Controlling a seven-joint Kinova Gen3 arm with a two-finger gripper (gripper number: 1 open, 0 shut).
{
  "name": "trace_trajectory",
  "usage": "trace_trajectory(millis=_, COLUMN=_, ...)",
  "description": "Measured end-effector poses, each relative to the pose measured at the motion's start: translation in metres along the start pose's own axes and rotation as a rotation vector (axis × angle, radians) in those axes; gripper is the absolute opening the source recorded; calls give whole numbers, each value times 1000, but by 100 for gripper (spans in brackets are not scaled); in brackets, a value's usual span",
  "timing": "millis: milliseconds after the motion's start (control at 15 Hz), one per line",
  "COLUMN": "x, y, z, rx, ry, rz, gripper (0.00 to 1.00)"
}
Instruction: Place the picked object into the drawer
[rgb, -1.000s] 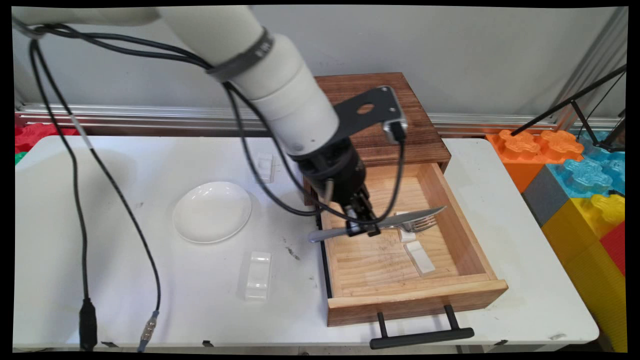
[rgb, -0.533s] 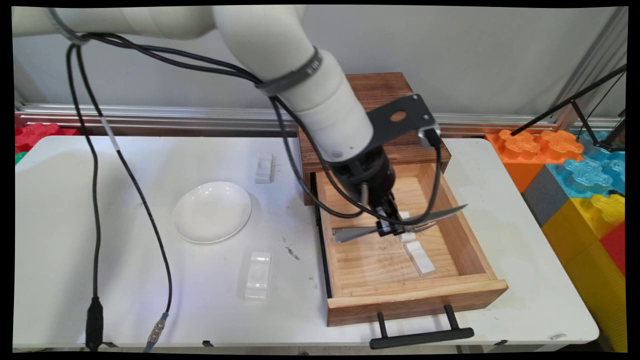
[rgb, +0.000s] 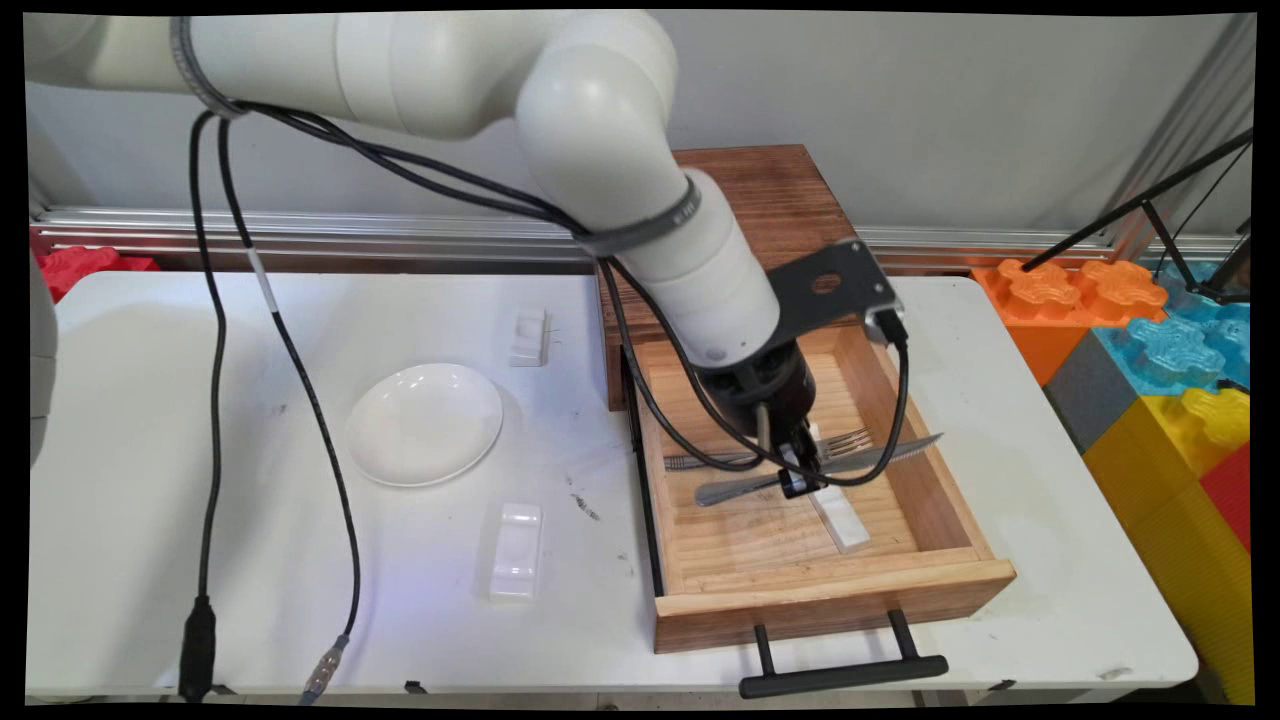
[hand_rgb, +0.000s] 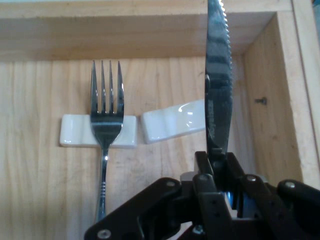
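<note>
My gripper (rgb: 798, 482) (hand_rgb: 218, 161) is shut on a silver knife (rgb: 880, 455) (hand_rgb: 218, 75), gripping it near where blade meets handle. It holds the knife just above the open wooden drawer (rgb: 830, 580), the serrated blade pointing at the drawer's right wall. A fork (rgb: 760, 455) (hand_rgb: 106, 100) lies in the drawer beside the knife, its neck on a white rest (hand_rgb: 75, 132). The blade passes over the end of a second white rest (rgb: 842, 520) (hand_rgb: 170, 124). The knife does not touch it.
The drawer sticks out of a dark wooden cabinet (rgb: 770, 200), its black handle (rgb: 840, 675) past the table's near edge. A white plate (rgb: 424, 423) and two white rests (rgb: 517, 550) (rgb: 528, 335) lie left of it. Black cables (rgb: 210, 400) hang at left; coloured blocks (rgb: 1150, 350) stand at right.
The gripper has carried the knife to the right and down towards the drawer. The knife's handle, earlier over the drawer's left wall, is now above the drawer's floor beside the fork.
</note>
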Motion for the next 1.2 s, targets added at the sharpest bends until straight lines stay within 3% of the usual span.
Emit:
trace_trajectory(millis=467, x=-11, y=-1, z=31, rx=4, ry=-22, rz=-11, gripper=0)
trace_trajectory(millis=1200, x=-29, y=-2, z=56, rx=1, ry=-49, rz=-29, gripper=0)
